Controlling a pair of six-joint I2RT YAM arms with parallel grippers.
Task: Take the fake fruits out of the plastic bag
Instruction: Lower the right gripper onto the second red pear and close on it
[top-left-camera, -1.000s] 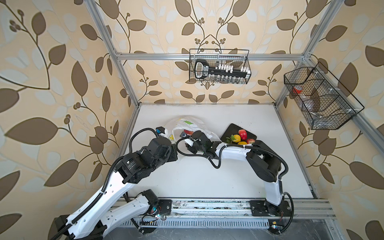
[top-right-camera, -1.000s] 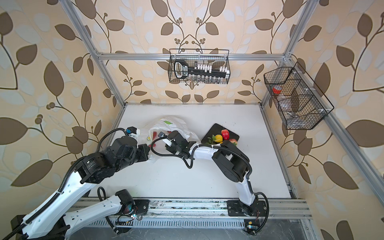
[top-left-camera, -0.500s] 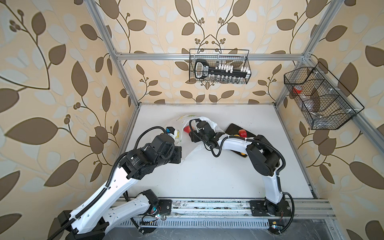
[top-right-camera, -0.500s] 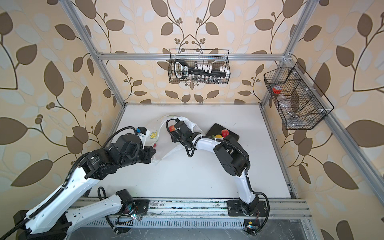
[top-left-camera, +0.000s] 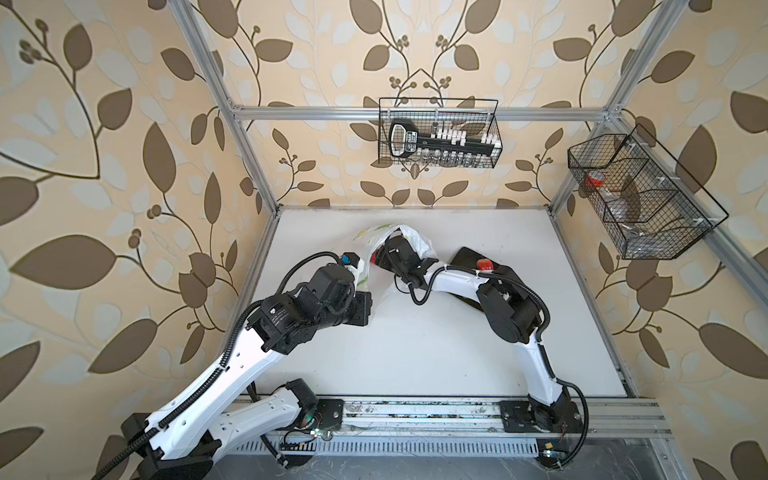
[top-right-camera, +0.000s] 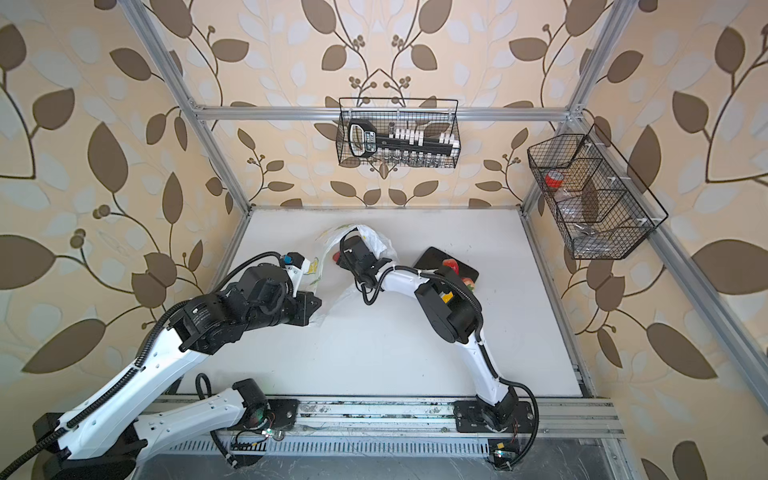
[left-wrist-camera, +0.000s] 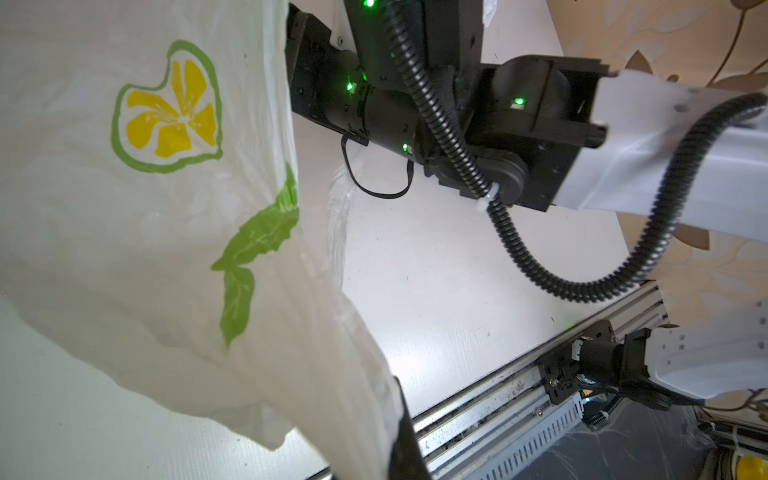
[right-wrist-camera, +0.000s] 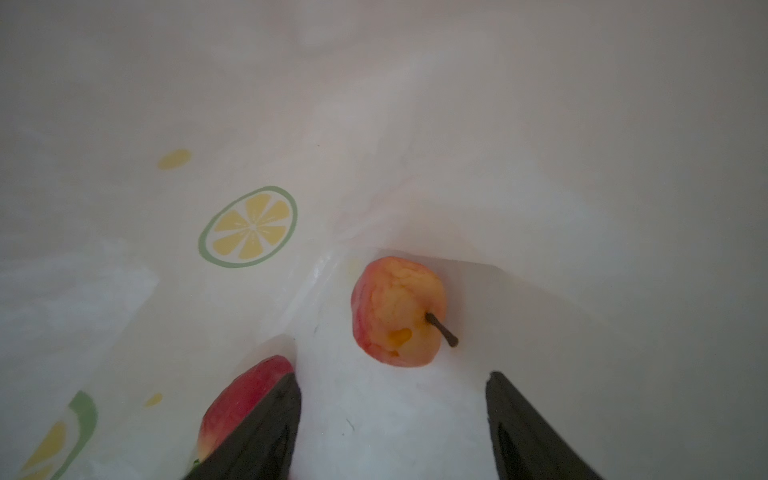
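The plastic bag (top-left-camera: 417, 243) (top-right-camera: 376, 243), thin white with lemon prints, lies at the back middle of the table. My left gripper (left-wrist-camera: 395, 424) (top-left-camera: 360, 272) is shut on its edge and holds that side up. My right gripper (right-wrist-camera: 392, 378) is open inside the bag, its fingertips hidden by the bag in both top views. A reddish-yellow apple (right-wrist-camera: 399, 311) with a dark stem lies on the bag floor just ahead of the open jaws. A red fruit (right-wrist-camera: 245, 395) rests against the outside of one finger (right-wrist-camera: 266, 419). More fake fruits (top-left-camera: 484, 264) (top-right-camera: 451, 266) lie on the dark tray (top-left-camera: 465, 257).
The dark tray (top-right-camera: 432, 257) lies right of the bag, partly under my right forearm (top-left-camera: 457, 280). Wire baskets hang on the back wall (top-left-camera: 438, 133) and the right wall (top-left-camera: 640, 199). A metal rail (top-left-camera: 415, 409) runs along the table's front edge.
My right gripper has moved back into the bag's mouth and its jaws have spread wider. My left gripper has shifted right with the bag's edge.
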